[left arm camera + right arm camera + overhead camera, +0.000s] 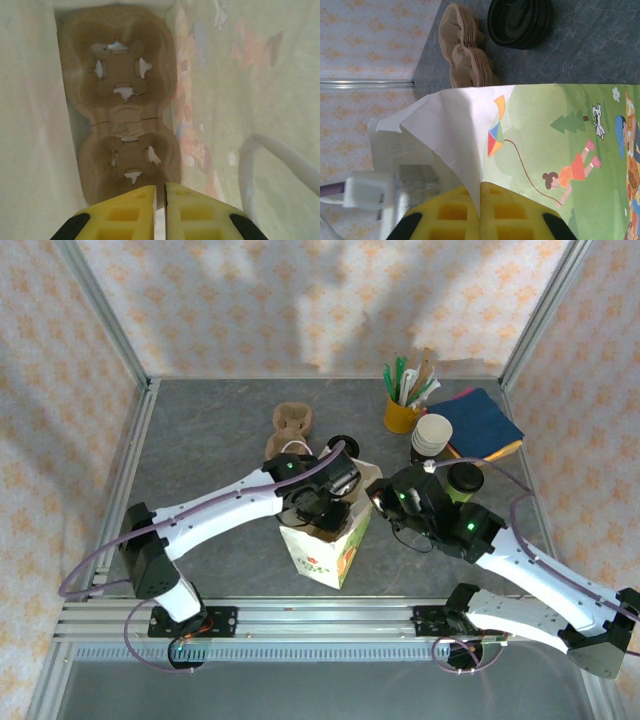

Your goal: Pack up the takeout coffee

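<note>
Two arms, one bag. The left jaws are down inside the open top of the bag [325,550], nearly pressed together, with just a thin slit between the yellow tips and nothing in it. Straight below them, flat on the bag's floor, lies a brown two-well carrier [122,100]. Its long side runs away from the jaws and the near well sits right under the tips. The right jaws are clamped tight on the bag's rim, at a folded white corner of paper. In that wrist view the printed side (kite, kid running, green hills) spreads off to their right. The coffee [463,481], a pale cup with a black lid, stands upright on the desk [210,430] outside the bag. It's off to the right of the right jaws, close beside that arm's wrist, and well apart from the left jaws. Farther out beyond the right jaws there's a stack of white cups [432,434], a yellow cup [401,416] of sticks and straws, and a blue-topped pile of napkins [485,418]. Beyond the left jaws, past the bag, sits a carrier stack [291,427] with some black lids [520,22] just beside it.
</note>
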You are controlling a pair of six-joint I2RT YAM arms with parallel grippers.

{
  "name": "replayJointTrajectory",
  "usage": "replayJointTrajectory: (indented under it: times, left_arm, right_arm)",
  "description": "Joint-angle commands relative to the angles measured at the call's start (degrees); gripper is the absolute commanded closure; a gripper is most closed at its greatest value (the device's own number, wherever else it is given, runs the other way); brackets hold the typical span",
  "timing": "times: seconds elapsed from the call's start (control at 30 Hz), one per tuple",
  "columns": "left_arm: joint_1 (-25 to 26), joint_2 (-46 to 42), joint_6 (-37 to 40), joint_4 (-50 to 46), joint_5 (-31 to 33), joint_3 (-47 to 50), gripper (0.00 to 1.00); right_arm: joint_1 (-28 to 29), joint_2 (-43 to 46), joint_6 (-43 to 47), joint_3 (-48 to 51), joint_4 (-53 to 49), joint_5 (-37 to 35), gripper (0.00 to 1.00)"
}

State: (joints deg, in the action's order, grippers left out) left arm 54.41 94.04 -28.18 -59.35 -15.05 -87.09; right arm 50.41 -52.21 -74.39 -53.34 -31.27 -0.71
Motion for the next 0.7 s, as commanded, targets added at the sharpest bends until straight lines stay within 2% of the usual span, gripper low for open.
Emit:
replayJointTrajectory:
  times: [0.0,0.67]
  left_arm:
    - [0.29,1.35,2.12,0.61,-1.21,0.87,0.86]
    - [-0.54,9.53,2.52,6.82,-4.1,4.42,0.89]
  right_arm:
    - [-0.22,1.37,-0.56,0.51,-0.29,-1.66,0.98]
    - [-0.2,3.01,-0.18,0.96,0.44,-1.92,1.0]
